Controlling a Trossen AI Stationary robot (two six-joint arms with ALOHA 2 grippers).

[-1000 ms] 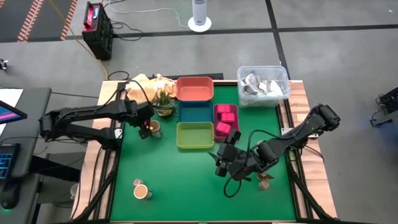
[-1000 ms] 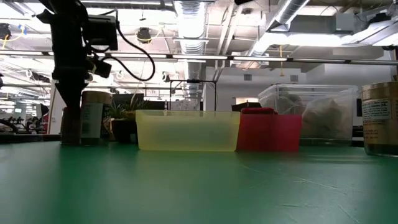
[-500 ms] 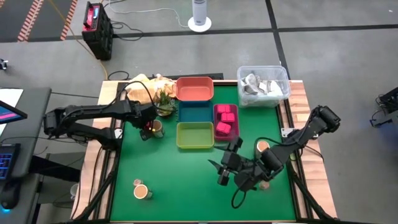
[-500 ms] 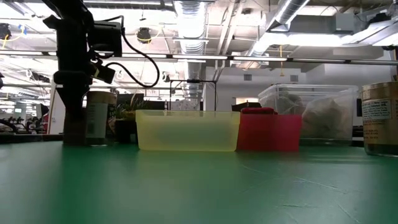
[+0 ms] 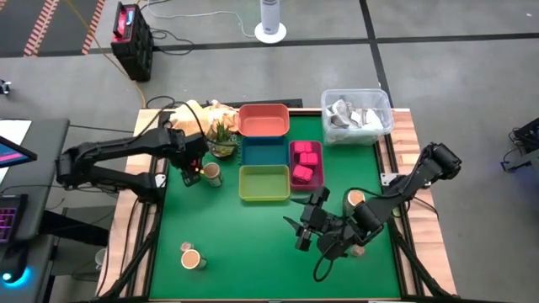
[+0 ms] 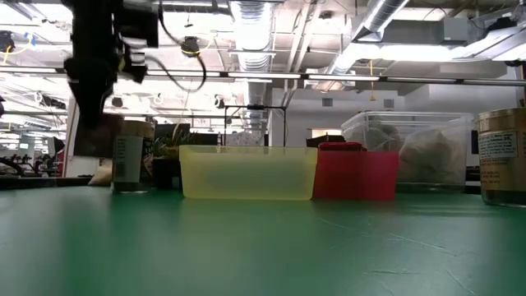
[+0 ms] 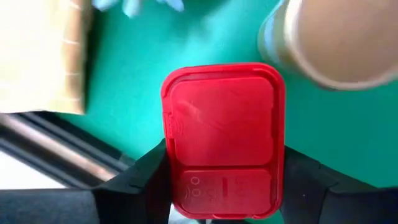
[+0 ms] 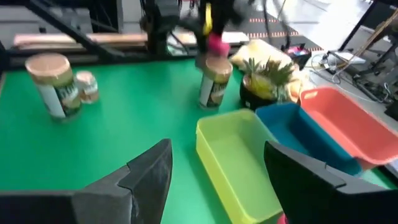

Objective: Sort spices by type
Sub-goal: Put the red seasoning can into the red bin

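My left gripper [image 5: 187,168] hangs near the table's left edge, beside a tan jar [image 5: 211,174], and is shut on a square magenta-red block [image 7: 222,137]. The right wrist view shows this block [image 8: 216,38] above that jar [image 8: 214,81]. My right gripper [image 5: 305,227] is open over bare mat near the table's middle. A second jar [image 5: 355,199] stands by the right arm, with a brown lump [image 5: 358,250] nearby. A third jar [image 5: 193,259] and a small lump [image 5: 184,247] sit near the near-left corner. More magenta blocks lie in the red tray [image 5: 306,164]. My left gripper pinches the magenta-red block between its two fingers [image 7: 146,180], on two opposite side walls [image 7: 166,155], with the flat lid facing the wrist camera. The fingers come from above, pointing down. In the low view the block [image 6: 89,141] is lifted clear of the mat.
A yellow-green tray [image 5: 264,183], a blue tray [image 5: 264,151] and a salmon tray [image 5: 264,119] stand in a row toward the far edge. The red tray is to their right, a green plant [image 5: 222,139] to their left, and a clear bin [image 5: 356,116] at the far right corner.
My left gripper has risen from the mat beside the jar, carrying the block clear of the table, and has shifted slightly toward the left edge. My right gripper moved a little toward the near edge, uncovering the jar by the right arm, then stayed still.
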